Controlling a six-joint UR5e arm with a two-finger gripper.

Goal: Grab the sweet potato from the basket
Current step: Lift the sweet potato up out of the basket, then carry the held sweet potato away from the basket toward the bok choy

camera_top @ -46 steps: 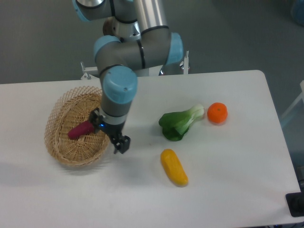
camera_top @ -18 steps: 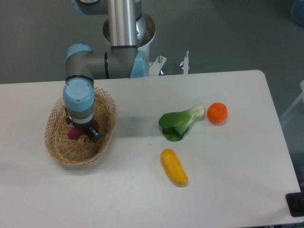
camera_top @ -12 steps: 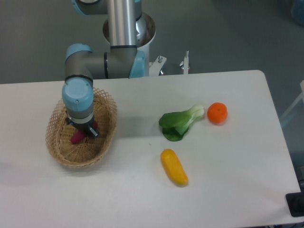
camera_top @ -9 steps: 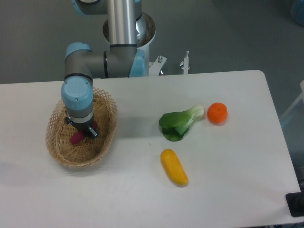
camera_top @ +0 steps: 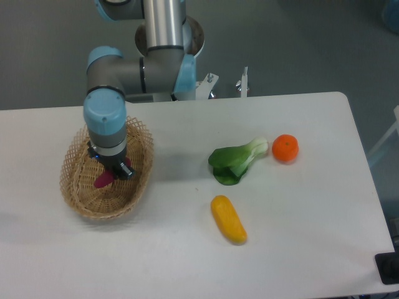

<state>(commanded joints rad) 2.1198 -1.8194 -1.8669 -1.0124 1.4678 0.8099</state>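
Change: since 2.6 s ago the arm has swung left from the basket's right rim to stand over the basket's middle; over the last half second the wrist has shifted slightly right and the sweet potato shows more clearly beneath it
Gripper [camera_top: 114, 172]: pointing down inside the basket; its dark fingers sit on either side of the sweet potato's middle, clamped on it; the fingertips themselves are mostly hidden by the wrist above
Sweet potato [camera_top: 103, 180]: magenta-purple; one end sticks out to the near left of the gripper, a small bit shows at the right by the fingers; whether it rests on the basket floor or is lifted off it cannot be told
Basket [camera_top: 78, 200]: oval tan wicker, at the left side of the table; the arm's grey and blue wrist covers its far part
Table [camera_top: 299, 218]: white; carries everything
Yellow vegetable [camera_top: 228, 219]: oblong, lying near the front, well apart from the basket to the right
Green leafy vegetable [camera_top: 237, 161]: right of centre; white stem pointing toward the orange
Orange [camera_top: 285, 148]: just beside the green vegetable's stem, on the right
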